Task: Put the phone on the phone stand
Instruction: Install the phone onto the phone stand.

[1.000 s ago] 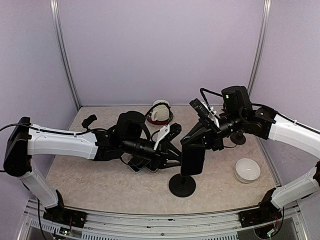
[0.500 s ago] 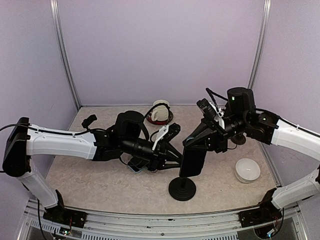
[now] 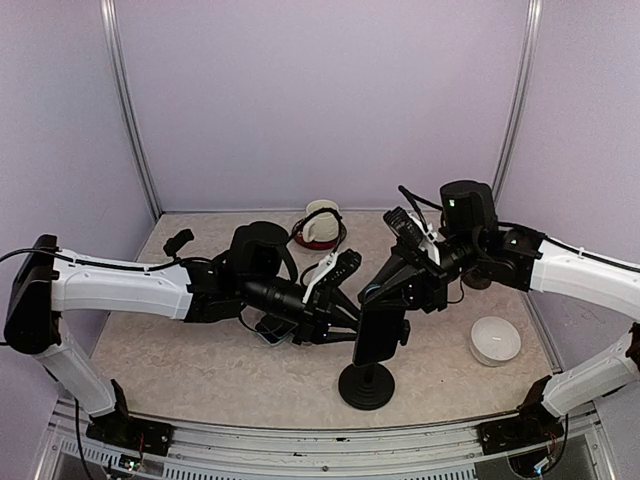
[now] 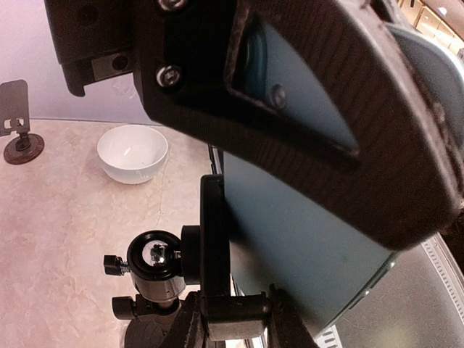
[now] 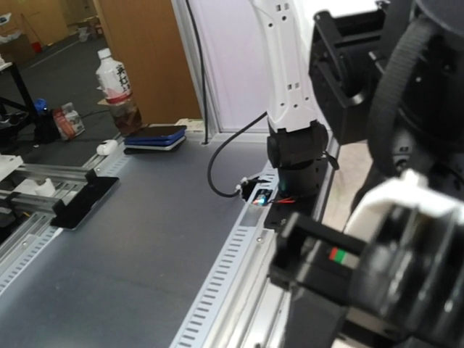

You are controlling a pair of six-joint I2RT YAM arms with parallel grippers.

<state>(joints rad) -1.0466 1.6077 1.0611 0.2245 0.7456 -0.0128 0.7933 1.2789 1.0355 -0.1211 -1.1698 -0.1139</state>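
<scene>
Phone (image 3: 379, 335) at phone stand (image 3: 366, 385), right end effector (image 3: 387, 299) gripping it, forearm angled down

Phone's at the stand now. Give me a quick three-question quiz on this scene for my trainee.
1. Which gripper holds the phone? A left, B right.
2. True or false: the bowl sits on the left arm's side of the stand.
3. Fill in: the mug stands near the table's ___ edge.

Key: 1 B, the right gripper grips the phone's top. 2 False, the bowl is on the right arm's side of the stand. 3 far.
</scene>
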